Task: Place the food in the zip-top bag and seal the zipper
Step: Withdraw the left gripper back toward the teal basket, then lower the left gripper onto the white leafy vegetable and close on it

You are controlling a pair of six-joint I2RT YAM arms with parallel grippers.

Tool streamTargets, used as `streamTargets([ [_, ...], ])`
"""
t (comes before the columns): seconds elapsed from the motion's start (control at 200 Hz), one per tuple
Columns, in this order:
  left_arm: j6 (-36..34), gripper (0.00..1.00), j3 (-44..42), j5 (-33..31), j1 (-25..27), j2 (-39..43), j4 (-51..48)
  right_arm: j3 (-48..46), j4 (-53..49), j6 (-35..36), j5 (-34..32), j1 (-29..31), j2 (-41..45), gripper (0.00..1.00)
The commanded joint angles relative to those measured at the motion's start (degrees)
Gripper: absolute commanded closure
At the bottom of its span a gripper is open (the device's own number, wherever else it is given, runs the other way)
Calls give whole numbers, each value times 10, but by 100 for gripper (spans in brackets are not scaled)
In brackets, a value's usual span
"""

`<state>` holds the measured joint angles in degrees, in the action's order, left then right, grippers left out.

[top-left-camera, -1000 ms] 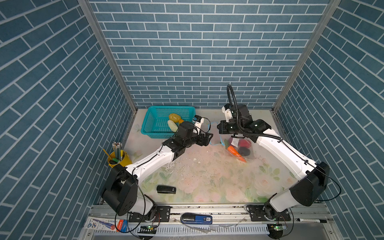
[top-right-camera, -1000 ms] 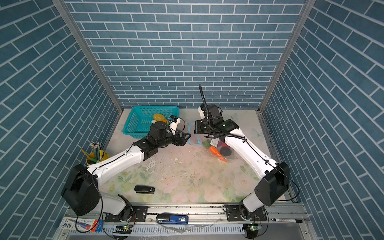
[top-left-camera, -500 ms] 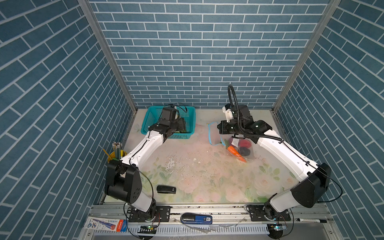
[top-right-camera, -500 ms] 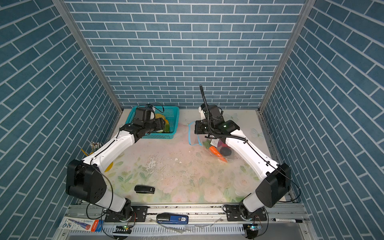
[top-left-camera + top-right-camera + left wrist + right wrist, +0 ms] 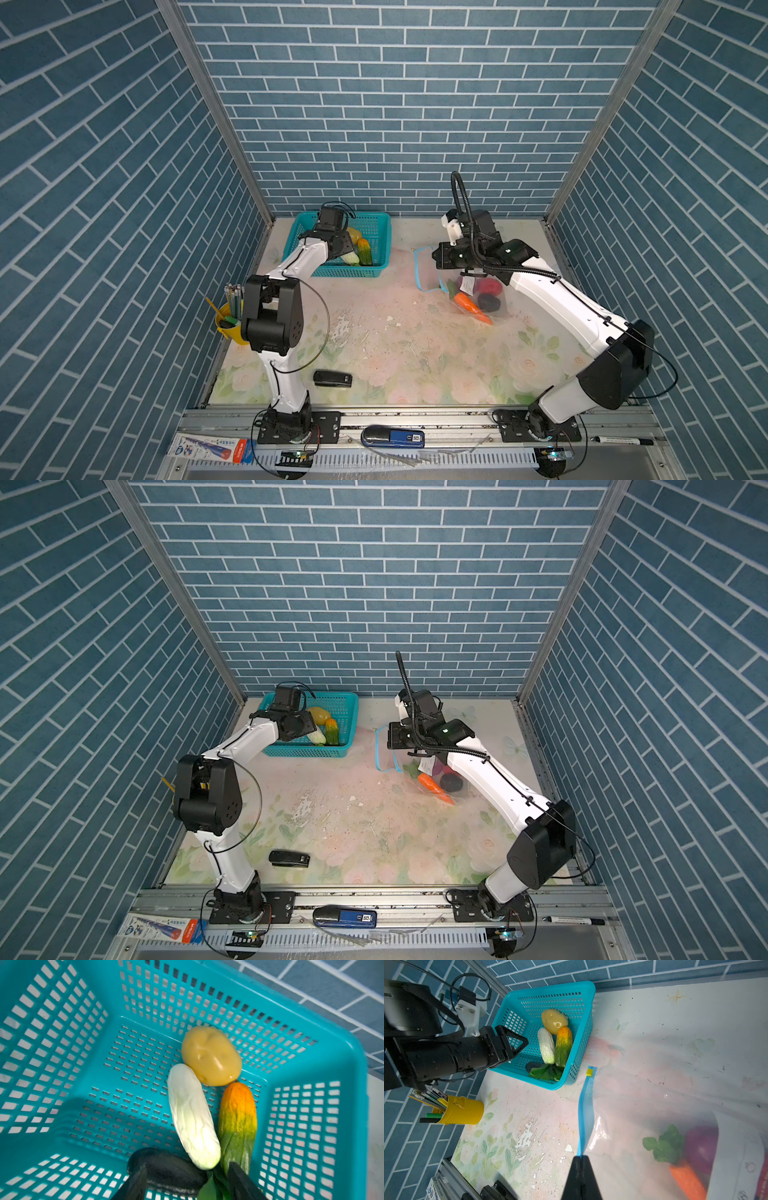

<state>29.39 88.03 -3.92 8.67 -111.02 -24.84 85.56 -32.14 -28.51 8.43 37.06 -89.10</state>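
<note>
The right gripper (image 5: 580,1159) is pinched tight on the blue zipper (image 5: 584,1105) at the clear bag (image 5: 654,1095) mouth. A carrot (image 5: 469,307) lies inside the bag on the flowery table (image 5: 395,340). The left gripper (image 5: 188,1169), jaws partly apart and empty, hangs over the teal basket (image 5: 345,272), above the potato (image 5: 211,1055) and cabbage (image 5: 191,1113). Its arm is stretched toward the back corner. Blue brick walls (image 5: 374,104) close in three sides.

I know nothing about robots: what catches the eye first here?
A teal basket at the back left of the table holds glossy toy vegetables, the left gripper open above it. To the right, the right gripper pinches the blue zipper of a clear bag holding an orange carrot.
</note>
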Motion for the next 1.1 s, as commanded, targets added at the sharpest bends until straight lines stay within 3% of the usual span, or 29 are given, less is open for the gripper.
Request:
streamTargets([
  [0.0, 30, 39, 35, -10, -14, -36, -15, 34, -8, -4, 8, -3, -10, 100],
  [0.54, 47, 38, 166, 13, -28, -168, -37, 52, -20, -4, 7, -8, -23, 100],
  [1.095, 41, 36, 208, 30, -32, -228, -51, 56, -17, -9, 13, -8, -28, 100],
])
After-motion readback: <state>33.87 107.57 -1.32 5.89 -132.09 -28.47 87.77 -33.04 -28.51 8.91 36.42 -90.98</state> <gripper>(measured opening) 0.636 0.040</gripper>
